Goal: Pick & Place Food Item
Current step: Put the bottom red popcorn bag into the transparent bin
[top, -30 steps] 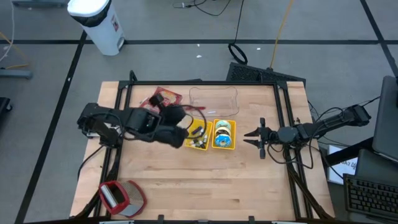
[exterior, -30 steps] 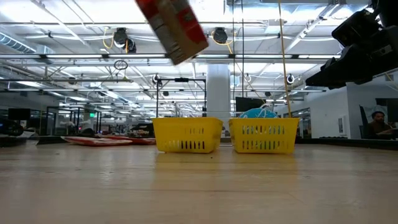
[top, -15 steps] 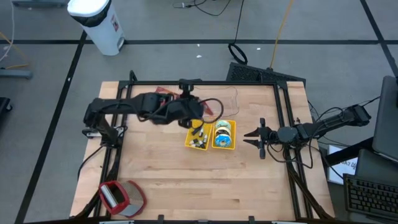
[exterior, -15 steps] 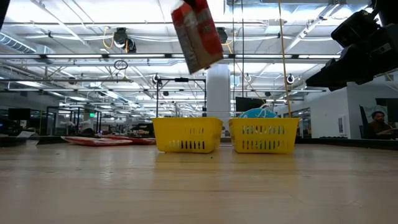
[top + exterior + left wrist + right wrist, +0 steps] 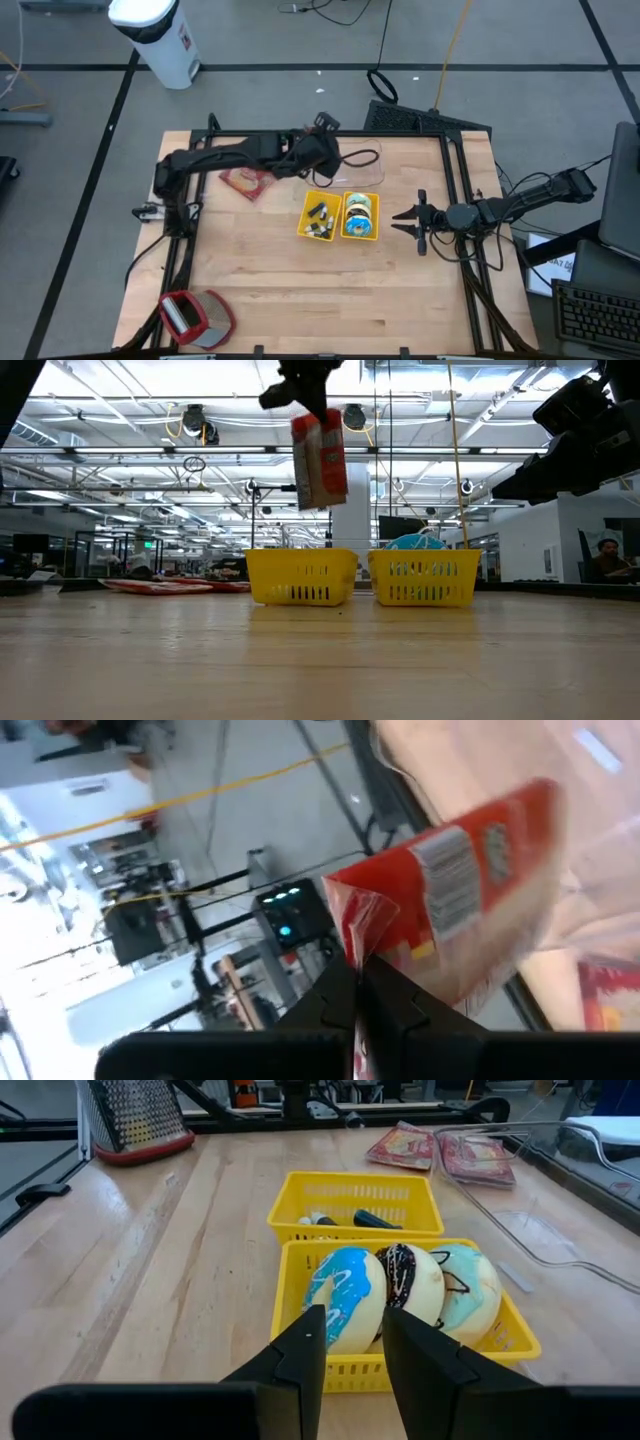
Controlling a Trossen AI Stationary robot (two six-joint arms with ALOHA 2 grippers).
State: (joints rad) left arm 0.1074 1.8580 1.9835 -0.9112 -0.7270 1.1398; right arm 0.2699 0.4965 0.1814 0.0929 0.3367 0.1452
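On the wooden tabletop (image 5: 300,280) two yellow baskets sit side by side, one holding donuts (image 5: 400,1290). The left tool (image 5: 305,385) is clenched on a red food packet (image 5: 320,460), hanging high behind the baskets. The right tool (image 5: 412,222) waits near the donut basket (image 5: 360,216), fingers slightly apart, holding nothing.

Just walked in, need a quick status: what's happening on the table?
The left end effector is shut on a red food packet, holding it in the air near the clear tray, behind two yellow baskets. One basket holds donuts. The right end effector waits beside the baskets, holding nothing.
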